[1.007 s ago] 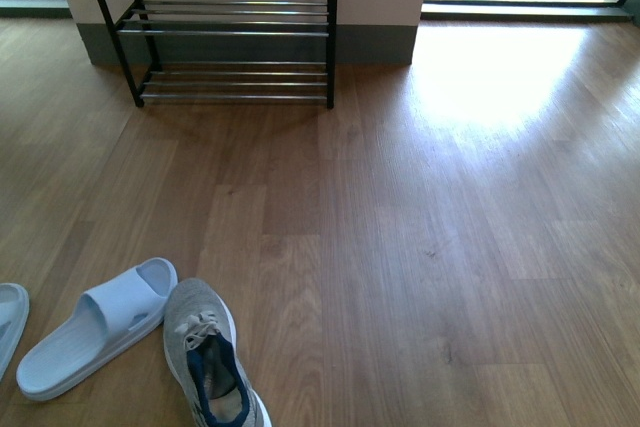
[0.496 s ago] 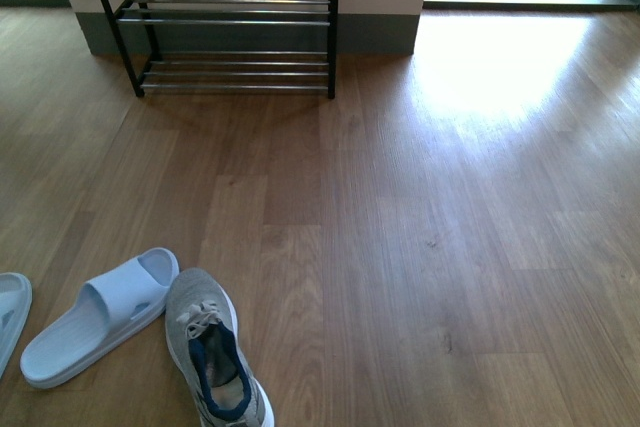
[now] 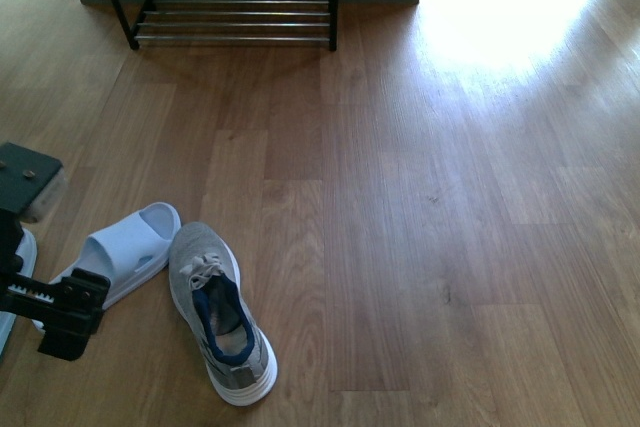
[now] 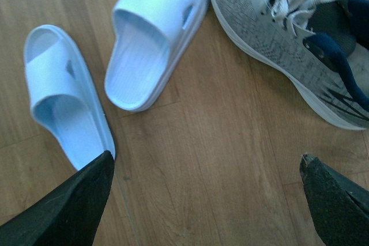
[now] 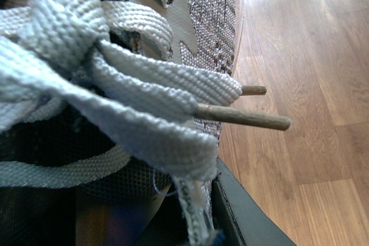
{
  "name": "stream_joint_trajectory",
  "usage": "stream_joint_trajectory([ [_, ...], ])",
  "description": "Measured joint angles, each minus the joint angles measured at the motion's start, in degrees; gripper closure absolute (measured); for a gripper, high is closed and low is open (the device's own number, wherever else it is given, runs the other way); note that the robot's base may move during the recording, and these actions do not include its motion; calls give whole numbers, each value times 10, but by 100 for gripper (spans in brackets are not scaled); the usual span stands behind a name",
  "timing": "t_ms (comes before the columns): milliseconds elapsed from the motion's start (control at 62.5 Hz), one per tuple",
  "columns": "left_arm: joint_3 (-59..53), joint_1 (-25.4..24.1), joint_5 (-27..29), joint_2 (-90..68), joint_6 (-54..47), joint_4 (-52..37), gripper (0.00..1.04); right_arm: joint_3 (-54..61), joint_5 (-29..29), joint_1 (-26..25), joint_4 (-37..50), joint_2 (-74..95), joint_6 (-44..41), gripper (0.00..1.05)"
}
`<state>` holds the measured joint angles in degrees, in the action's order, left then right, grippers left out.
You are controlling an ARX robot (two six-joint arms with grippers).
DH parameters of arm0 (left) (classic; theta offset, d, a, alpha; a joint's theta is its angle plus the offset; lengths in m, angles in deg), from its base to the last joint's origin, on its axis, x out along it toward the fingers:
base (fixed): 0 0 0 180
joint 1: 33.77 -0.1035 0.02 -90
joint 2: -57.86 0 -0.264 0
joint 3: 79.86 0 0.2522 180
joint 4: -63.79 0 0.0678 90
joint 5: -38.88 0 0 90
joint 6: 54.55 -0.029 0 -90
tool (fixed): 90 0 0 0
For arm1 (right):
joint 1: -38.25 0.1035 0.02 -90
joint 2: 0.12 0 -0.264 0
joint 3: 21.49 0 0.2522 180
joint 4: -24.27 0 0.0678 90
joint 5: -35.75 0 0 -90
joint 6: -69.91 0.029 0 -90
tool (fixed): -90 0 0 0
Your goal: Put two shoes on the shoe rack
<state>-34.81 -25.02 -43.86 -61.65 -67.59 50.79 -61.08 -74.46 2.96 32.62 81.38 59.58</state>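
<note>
One grey sneaker lies on the wooden floor, toe pointing toward the shoe rack at the far wall. In the left wrist view this sneaker lies just beyond my left gripper, which hangs open over bare floor with nothing between its black fingertips. The other grey sneaker fills the right wrist view, laces close to the camera. My right gripper is shut on it, and one dark finger shows beside its tongue. The right arm is outside the front view.
A light blue slide lies touching the floor sneaker's toe. A second slide lies beside it, mostly hidden behind my left arm in the front view. Open wooden floor stretches between the shoes and the rack.
The front view has tipped downward, so the rack sits higher in the picture and the whole floor sneaker shows. My left arm has come into view at the lower left.
</note>
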Motion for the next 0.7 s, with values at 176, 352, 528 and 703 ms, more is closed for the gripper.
stream_joint_trajectory([
  [176,61,1,-44,-60,12,44,9,0,0,0,0,0,0,102],
  [352,130,2,-31,-83,29,89,9,0,0,0,0,0,0,102],
  [528,196,10,8,-130,30,150,9,0,0,0,0,0,0,102],
  [703,247,47,-3,-156,29,183,9,0,0,0,0,0,0,102],
])
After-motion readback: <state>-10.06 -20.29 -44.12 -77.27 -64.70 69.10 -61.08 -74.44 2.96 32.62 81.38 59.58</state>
